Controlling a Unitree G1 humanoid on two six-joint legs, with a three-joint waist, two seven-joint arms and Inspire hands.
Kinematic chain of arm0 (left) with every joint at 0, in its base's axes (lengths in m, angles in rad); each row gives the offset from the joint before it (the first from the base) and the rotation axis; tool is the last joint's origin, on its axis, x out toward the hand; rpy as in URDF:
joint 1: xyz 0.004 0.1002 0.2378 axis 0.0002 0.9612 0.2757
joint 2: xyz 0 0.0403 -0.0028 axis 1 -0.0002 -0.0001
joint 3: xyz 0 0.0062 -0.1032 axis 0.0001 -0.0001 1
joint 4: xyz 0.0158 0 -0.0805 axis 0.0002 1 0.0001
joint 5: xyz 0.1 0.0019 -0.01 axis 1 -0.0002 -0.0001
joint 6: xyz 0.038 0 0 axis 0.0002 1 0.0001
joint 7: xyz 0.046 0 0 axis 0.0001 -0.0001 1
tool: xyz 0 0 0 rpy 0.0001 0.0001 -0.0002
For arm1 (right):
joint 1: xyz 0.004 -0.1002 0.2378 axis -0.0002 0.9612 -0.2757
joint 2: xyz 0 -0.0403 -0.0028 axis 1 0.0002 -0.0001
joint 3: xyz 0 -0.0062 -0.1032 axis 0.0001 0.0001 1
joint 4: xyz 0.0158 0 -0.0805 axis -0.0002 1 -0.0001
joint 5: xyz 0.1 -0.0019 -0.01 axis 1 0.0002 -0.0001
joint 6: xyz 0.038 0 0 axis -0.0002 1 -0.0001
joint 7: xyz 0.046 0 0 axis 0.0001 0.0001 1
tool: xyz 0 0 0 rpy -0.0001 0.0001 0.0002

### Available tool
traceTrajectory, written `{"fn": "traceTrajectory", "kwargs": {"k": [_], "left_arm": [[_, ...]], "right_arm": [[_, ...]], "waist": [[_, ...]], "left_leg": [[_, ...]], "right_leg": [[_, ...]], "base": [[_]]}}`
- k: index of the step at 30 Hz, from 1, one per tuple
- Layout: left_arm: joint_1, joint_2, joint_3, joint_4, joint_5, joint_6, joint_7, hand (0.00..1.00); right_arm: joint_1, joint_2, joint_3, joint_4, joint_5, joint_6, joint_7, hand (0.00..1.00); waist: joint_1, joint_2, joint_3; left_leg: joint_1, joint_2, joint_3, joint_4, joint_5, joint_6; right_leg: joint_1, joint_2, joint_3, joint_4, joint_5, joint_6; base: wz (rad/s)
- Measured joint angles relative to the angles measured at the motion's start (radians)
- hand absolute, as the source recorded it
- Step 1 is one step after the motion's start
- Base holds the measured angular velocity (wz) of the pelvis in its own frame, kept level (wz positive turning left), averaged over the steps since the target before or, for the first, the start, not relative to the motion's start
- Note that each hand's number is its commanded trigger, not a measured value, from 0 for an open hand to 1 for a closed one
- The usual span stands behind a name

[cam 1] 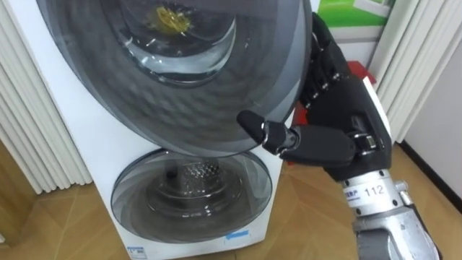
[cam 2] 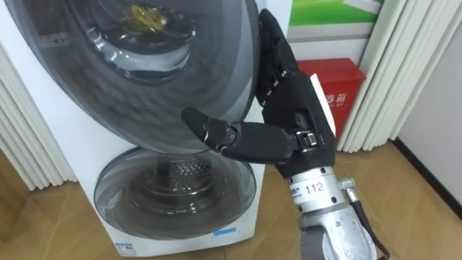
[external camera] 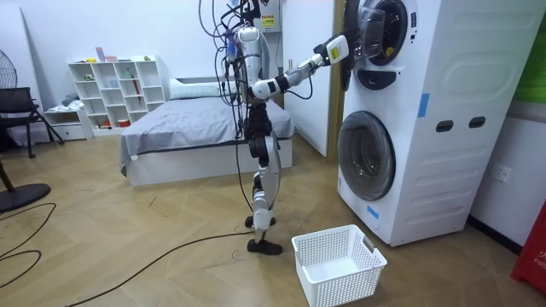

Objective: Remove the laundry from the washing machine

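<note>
My right robot hand [cam 2: 296, 119] is up at the upper door [cam 1: 180, 108], thumb laid across the front of its rim, fingers [cam 2: 274, 50] reaching behind the edge. It's hooked open around the rim, I judge, to swing the door wide. The yellow garment [cam 1: 172, 18] sits above and left of my robot hand, behind the glass. The basket [external camera: 341, 286] waits on the floor far below, ready for the drop.

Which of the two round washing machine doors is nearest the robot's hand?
The upper grey round door; the black right hand is at its rim, while the lower round door sits below, untouched.
</note>
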Motion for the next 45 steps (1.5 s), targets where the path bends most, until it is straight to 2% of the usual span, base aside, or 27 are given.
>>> {"fn": "traceTrajectory", "kwargs": {"k": [2, 6, 13, 15, 18, 25, 28, 30, 32, 37, 38, 41, 43, 45], "left_arm": [[-0.008, 0.001, -0.007, 0.003, 0.000, 0.000, 0.000, 0.00], [-0.031, 0.000, -0.025, 0.033, 0.000, 0.000, 0.000, 0.00], [-0.065, 0.001, -0.036, 0.038, 0.002, -0.002, 0.000, 0.00], [-0.079, 0.004, -0.035, 0.055, 0.002, -0.002, 0.000, 0.00], [-0.078, 0.013, -0.035, 0.055, 0.003, -0.001, 0.000, 0.00], [-0.083, 0.023, -0.034, 0.054, 0.003, 0.000, -0.001, 0.00], [-0.086, 0.023, -0.034, 0.054, 0.003, -0.001, -0.004, 0.00], [-0.081, 0.024, -0.027, 0.056, 0.002, -0.001, -0.006, 0.00], [-0.082, 0.023, -0.013, 0.055, 0.003, -0.001, -0.008, 0.00], [-0.086, 0.024, 0.007, 0.036, 0.003, -0.003, -0.014, 0.00], [-0.081, 0.023, 0.007, 0.032, 0.003, -0.003, -0.016, 0.00], [-0.070, 0.023, 0.008, 0.030, 0.002, -0.003, -0.016, 0.00], [-0.068, 0.021, 0.008, 0.031, 0.001, -0.003, -0.016, 0.00], [-0.070, 0.021, 0.016, 0.031, -0.001, -0.011, -0.018, 0.00]], "right_arm": [[0.000, 0.001, 0.005, -0.005, 0.000, 0.000, 0.000, 0.00], [0.000, 0.000, 0.029, -0.026, -0.003, -0.001, -0.001, 0.00], [0.000, 0.000, 0.051, -0.029, -0.002, -0.018, -0.001, 0.00], [0.000, 0.000, 0.051, -0.029, -0.005, -0.022, -0.003, 0.00], [0.000, 0.000, 0.054, -0.029, -0.014, -0.022, -0.003, 0.00], [-0.002, 0.010, 0.075, -0.032, -0.017, -0.045, -0.002, 0.00], [-0.002, 0.017, 0.124, -0.034, -0.015, -0.040, 0.015, 0.00], [0.001, 0.018, 0.164, -0.039, -0.001, -0.062, 0.042, 0.00], [0.001, 0.018, 0.187, -0.039, 0.011, -0.064, 0.072, 0.00], [-0.008, 0.021, 0.239, -0.039, 0.018, -0.047, 0.173, 0.00], [-0.025, 0.021, 0.260, -0.038, 0.017, -0.035, 0.185, 0.00], [-0.081, 0.014, 0.299, -0.023, 0.013, 0.013, 0.219, 0.00], [-0.102, 0.003, 0.335, -0.010, 0.007, 0.036, 0.247, 0.00], [-0.115, -0.018, 0.389, 0.004, 0.002, 0.077, 0.305, 0.00]], "waist": [[0.000, -0.001, -0.0004], [0.002, -0.001, -0.0010], [0.005, -0.008, 0.0006], [0.028, -0.017, 0.0009], [0.044, -0.031, 0.0012], [0.060, -0.040, -0.0011], [0.086, -0.044, -0.0015], [0.089, -0.044, -0.0012], [0.089, -0.044, -0.0011], [0.117, -0.048, 0.0006], [0.123, -0.049, 0.0007], [0.171, -0.062, 0.0024], [0.185, -0.070, 0.0028], [0.223, -0.079, 0.0067]], "left_leg": [[0.000, 0.000, 0.000, 0.001, 0.000, 0.000], [-0.003, 0.004, -0.001, -0.001, 0.004, -0.006], [-0.007, 0.010, -0.005, -0.004, 0.011, -0.016], [-0.004, 0.018, -0.004, -0.005, 0.011, -0.017], [-0.010, 0.022, -0.010, -0.002, 0.017, -0.026], [-0.043, 0.037, -0.023, 0.004, 0.030, -0.045], [-0.051, 0.040, -0.040, 0.003, 0.037, -0.054], [-0.055, 0.040, -0.050, 0.002, 0.044, -0.056], [-0.060, 0.040, -0.060, 0.001, 0.051, -0.056], [-0.073, 0.036, -0.069, 0.007, 0.064, -0.066], [-0.080, 0.036, -0.070, 0.014, 0.064, -0.067], [-0.085, 0.035, -0.069, 0.017, 0.069, -0.068], [-0.096, 0.035, -0.069, 0.018, 0.071, -0.070], [-0.099, 0.034, -0.069, 0.017, 0.071, -0.072]], "right_leg": [[-0.001, -0.001, -0.004, 0.000, 0.000, -0.012], [-0.012, 0.001, -0.006, 0.004, -0.001, -0.024], [-0.014, 0.007, -0.020, 0.005, -0.004, -0.035], [-0.016, 0.015, -0.014, 0.004, -0.004, -0.042], [-0.016, 0.019, -0.018, 0.003, -0.006, -0.053], [-0.031, 0.028, -0.062, 0.003, -0.012, -0.076], [-0.031, 0.030, -0.083, 0.002, -0.016, -0.085], [-0.030, 0.029, -0.097, 0.003, -0.018, -0.089], [-0.031, 0.029, -0.106, 0.004, -0.020, -0.094], [-0.032, 0.029, -0.153, 0.005, -0.038, -0.096], [-0.032, 0.029, -0.168, 0.006, -0.041, -0.099], [-0.031, 0.029, -0.190, 0.005, -0.046, -0.106], [-0.030, 0.028, -0.211, 0.005, -0.044, -0.116], [-0.028, 0.027, -0.219, 0.003, -0.045, -0.116]], "base": [[0.00], [-0.05], [0.00], [-0.11], [-0.01], [0.19], [0.19], [0.17], [0.14], [0.29], [0.35], [0.30], [0.42], [0.20]]}}
